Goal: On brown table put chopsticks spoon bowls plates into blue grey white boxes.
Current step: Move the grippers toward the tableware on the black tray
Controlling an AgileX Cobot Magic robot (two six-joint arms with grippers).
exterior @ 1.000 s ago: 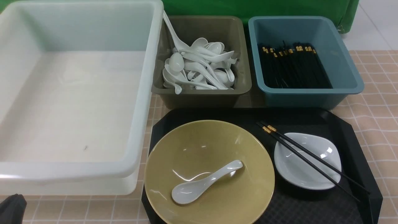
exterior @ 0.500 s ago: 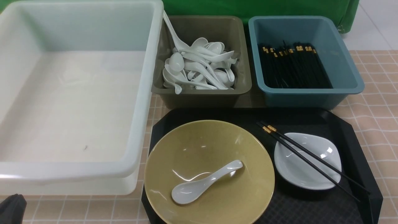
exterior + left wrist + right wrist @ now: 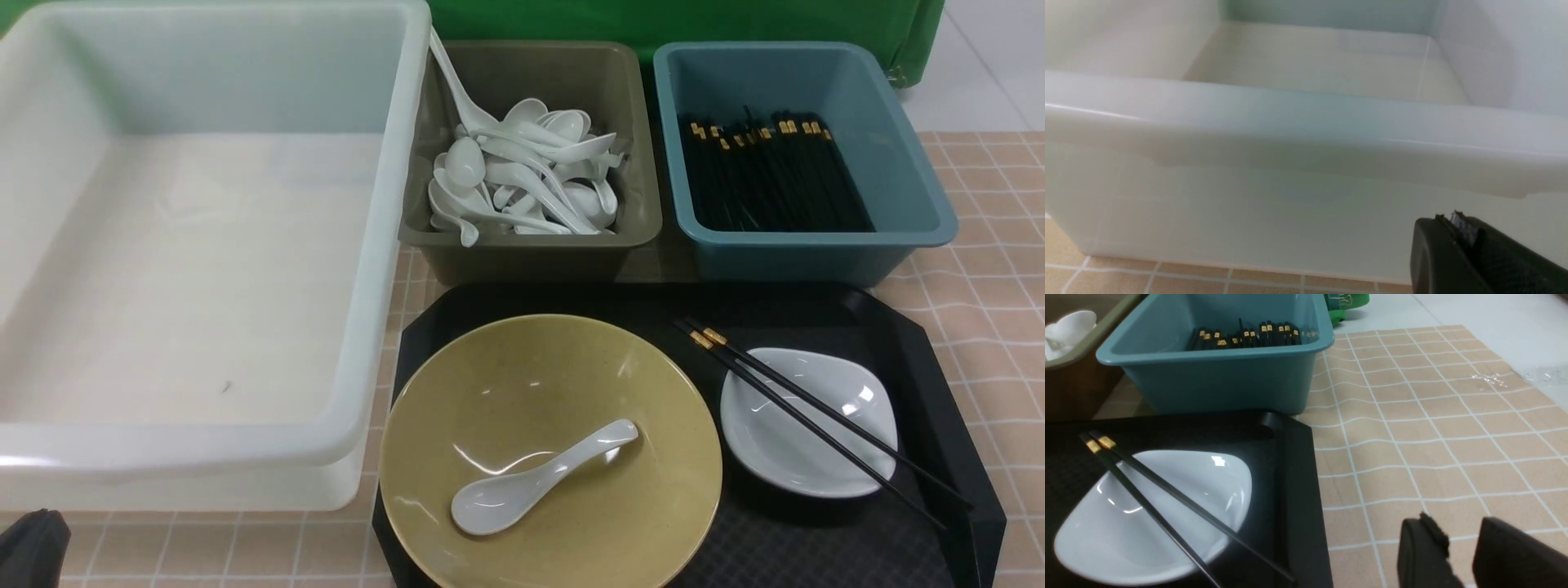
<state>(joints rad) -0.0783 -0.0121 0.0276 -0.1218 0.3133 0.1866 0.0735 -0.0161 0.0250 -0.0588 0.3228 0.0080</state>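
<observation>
Apparently chopsticks next (image 3: 816, 404) | lying across white dish (image 3: 804, 469) on black tray, gold ends toward teal box (image 3: 824, 238) | right gripper (image 3: 1461, 528) nearer, parted, empty, off tray's right side | likely reach leftward, jaws astride the sticks' slant.

The glossy olive-yellow bowl (image 3: 522, 359) cradles a short white spoon (image 3: 543, 478) lying aslant, scoop upward. Beside it, two black, gold-banded chopsticks (image 3: 804, 400) cross a small white plate (image 3: 857, 384). Beyond, milky-white (image 3: 371, 245), olive-grey (image 3: 531, 260) and teal-blue (image 3: 816, 257) boxes stand upright on the brown, white-gridded table (image 3: 204, 547).
</observation>
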